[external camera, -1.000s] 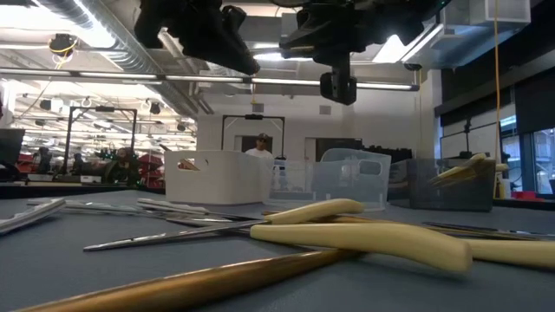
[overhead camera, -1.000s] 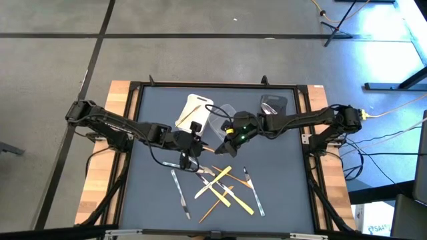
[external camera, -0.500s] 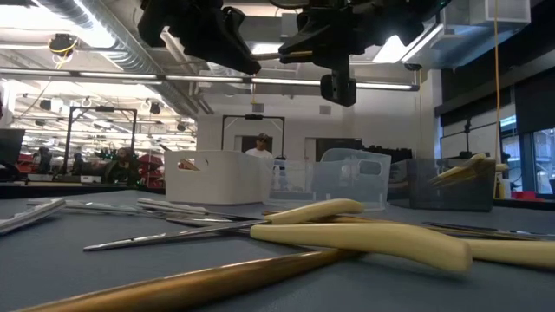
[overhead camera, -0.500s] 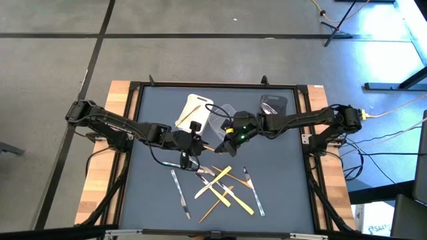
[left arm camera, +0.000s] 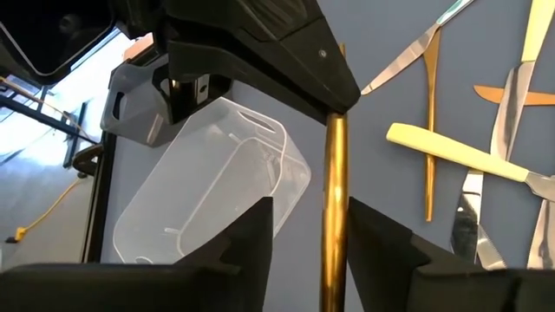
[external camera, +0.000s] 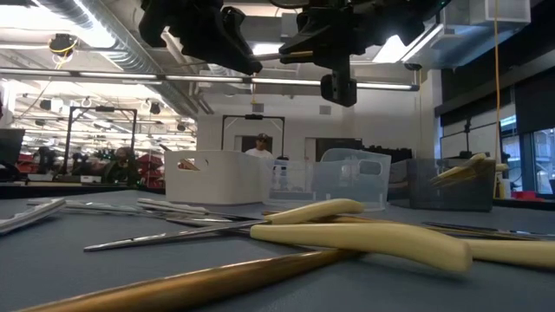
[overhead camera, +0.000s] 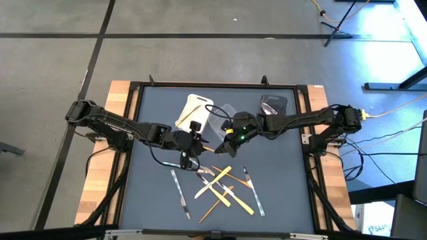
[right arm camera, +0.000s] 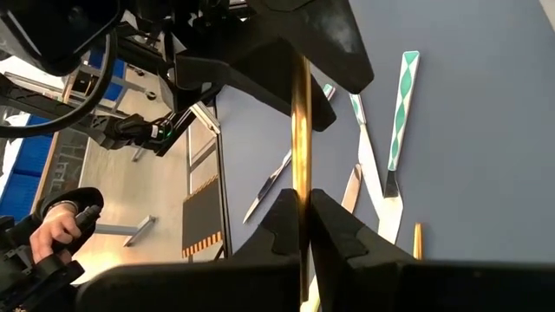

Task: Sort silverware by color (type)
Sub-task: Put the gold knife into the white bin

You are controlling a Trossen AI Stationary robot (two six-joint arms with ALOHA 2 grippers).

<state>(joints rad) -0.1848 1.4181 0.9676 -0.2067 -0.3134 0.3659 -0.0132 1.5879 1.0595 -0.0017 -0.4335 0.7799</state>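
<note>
Handover over the worktop (overhead camera: pixel 153 200): the left gripper (left arm camera: pixel 305 227) had just spread its fingers off the gold utensil (left arm camera: pixel 334 208); the right gripper (right arm camera: pixel 302 217) stayed clamped on it (transfer effectively complete), above the silverware (overhead camera: pixel 217 187).

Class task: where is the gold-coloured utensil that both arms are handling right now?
The gold utensil hangs above the table's middle, clamped in the right gripper, its other end between the left gripper's open fingers, near the clear tub.
</note>
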